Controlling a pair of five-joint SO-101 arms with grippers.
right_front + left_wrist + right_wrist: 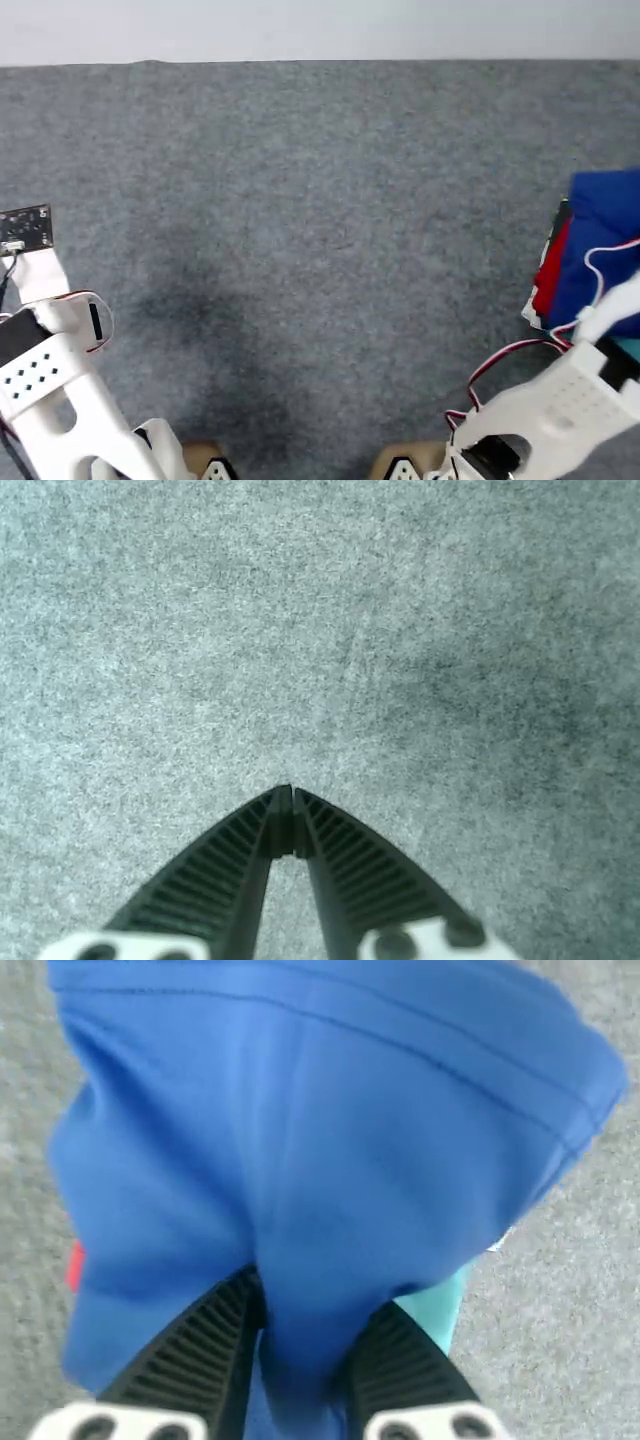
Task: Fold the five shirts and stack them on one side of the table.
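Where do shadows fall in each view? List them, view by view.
High view: a soft dark patch on the grey table, left of centre. Left wrist view: a dim patch on the table ahead of the shut left gripper. Right wrist view: the blue shirt darkens in the fold pinched by the right gripper.

The stack of shirts (590,262) lies at the right edge of the worktop (320,200), midway between near and far. The right arm (560,400) stands near right, just before the stack, with the right pincer (305,1305) clamped on a fold of the top shirt (320,1140). The left arm (50,380) stands near left, and the left pincer (291,815), fingertips together, hangs over bare worktop.
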